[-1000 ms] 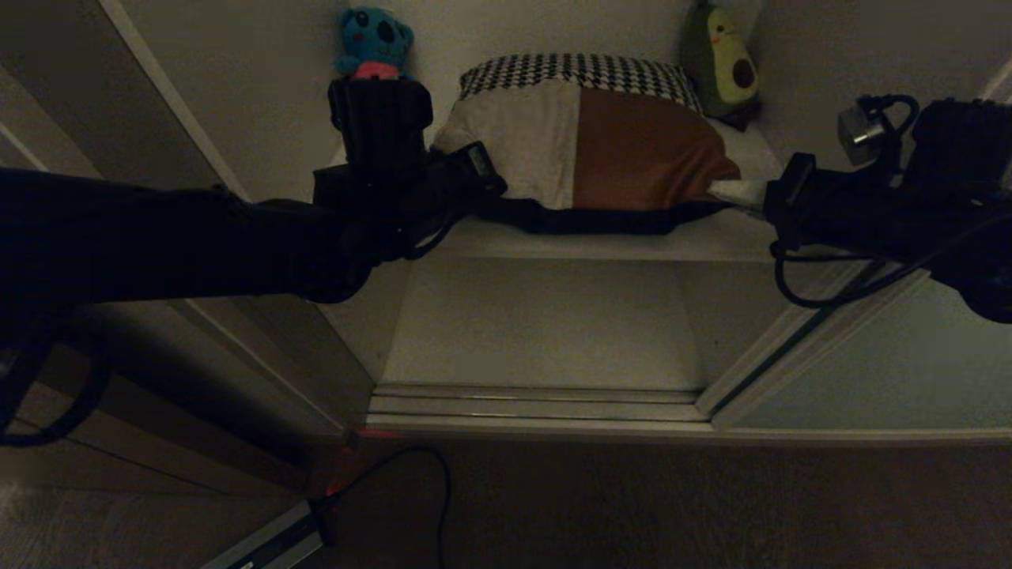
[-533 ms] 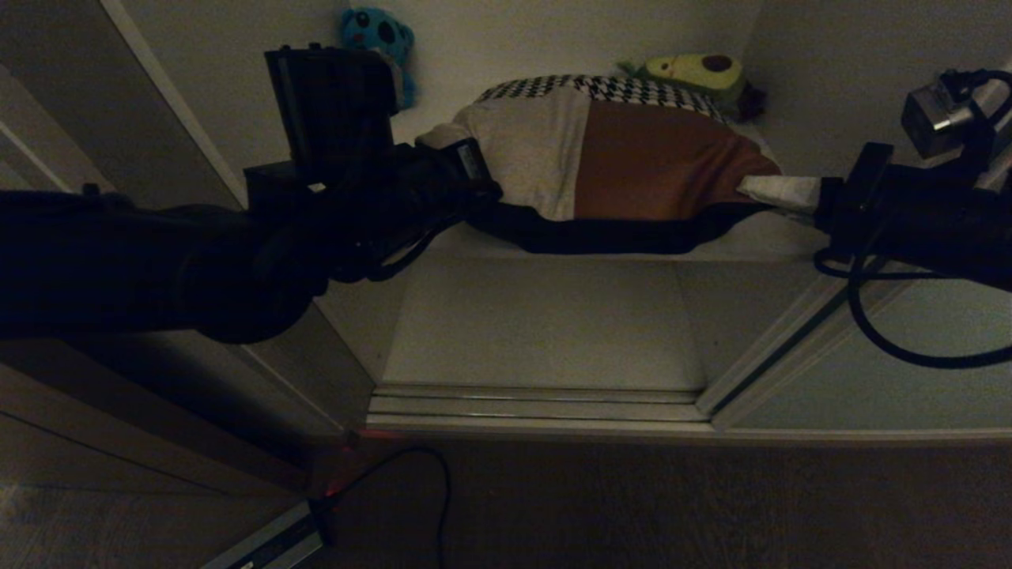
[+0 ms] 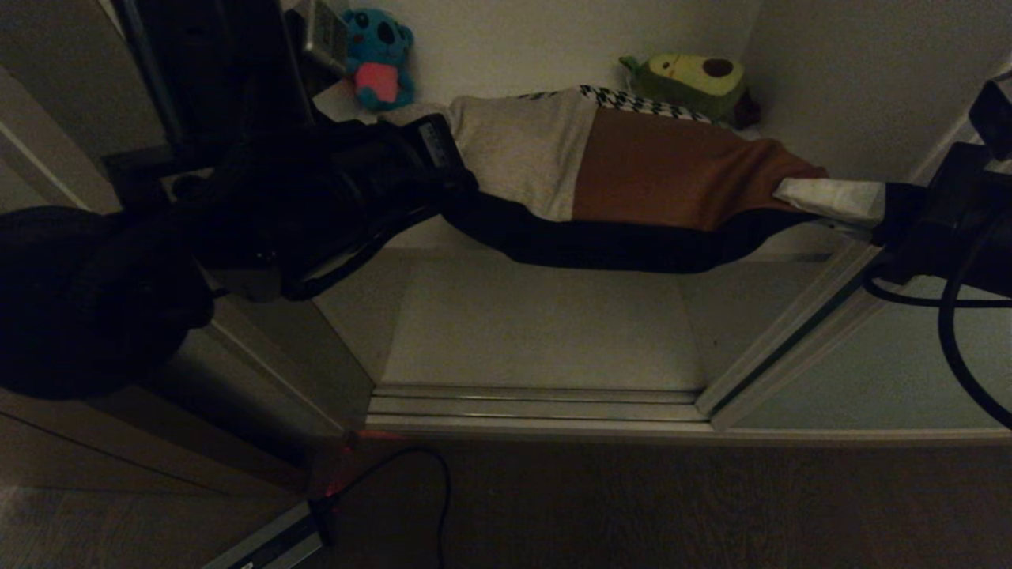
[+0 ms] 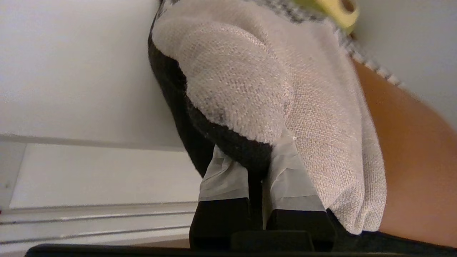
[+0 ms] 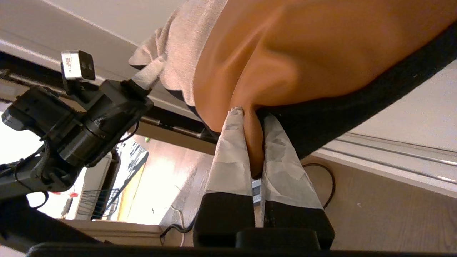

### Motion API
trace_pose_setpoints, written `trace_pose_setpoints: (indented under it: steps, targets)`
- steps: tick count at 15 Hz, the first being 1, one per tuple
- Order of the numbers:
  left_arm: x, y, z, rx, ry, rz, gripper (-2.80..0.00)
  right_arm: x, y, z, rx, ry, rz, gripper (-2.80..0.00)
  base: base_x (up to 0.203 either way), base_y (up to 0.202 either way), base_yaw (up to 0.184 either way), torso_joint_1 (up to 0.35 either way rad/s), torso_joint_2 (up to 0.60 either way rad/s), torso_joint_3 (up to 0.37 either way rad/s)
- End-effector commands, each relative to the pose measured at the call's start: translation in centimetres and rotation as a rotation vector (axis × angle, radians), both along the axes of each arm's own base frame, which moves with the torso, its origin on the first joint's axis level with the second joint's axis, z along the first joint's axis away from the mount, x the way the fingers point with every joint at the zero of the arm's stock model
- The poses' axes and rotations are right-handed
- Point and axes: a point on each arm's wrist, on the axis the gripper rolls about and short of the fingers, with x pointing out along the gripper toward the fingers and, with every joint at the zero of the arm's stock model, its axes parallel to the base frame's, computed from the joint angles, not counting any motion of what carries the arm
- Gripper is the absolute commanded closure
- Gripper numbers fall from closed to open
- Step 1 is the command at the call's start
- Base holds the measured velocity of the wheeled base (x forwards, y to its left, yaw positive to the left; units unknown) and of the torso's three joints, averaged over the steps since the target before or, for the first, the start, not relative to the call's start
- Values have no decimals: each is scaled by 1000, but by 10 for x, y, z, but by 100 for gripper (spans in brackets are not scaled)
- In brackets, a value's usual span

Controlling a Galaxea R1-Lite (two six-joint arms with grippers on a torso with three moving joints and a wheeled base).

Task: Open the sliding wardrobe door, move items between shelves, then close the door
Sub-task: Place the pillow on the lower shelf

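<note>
Floor track is seen nearest, with the bare lower shelf beyond it. Above, a single cushion is carried clear of the upper shelf, sagging between the left gripper and right gripper, each pinched onto a corner. Soft, light, floppy load is judged; opposite corners suit gripping. Plush toys are noted furthest back.

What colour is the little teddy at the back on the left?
The teddy is bright blue with a pink tummy, best seen in the head view.
</note>
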Motion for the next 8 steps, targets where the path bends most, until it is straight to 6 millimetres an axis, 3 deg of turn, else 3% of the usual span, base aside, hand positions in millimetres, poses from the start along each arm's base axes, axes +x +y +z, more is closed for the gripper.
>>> trace_pose_setpoints:
  steps: [1,8]
  targets:
    - [-16,10,11,-21,-31,-1,0,-11,-2,6,9,-25,5,0,0,0,0,0,0,0]
    - [-61,20,21,-38,-71,-72,0,-50,-10,20,25,-71,4,0,0,0,0,0,0,0]
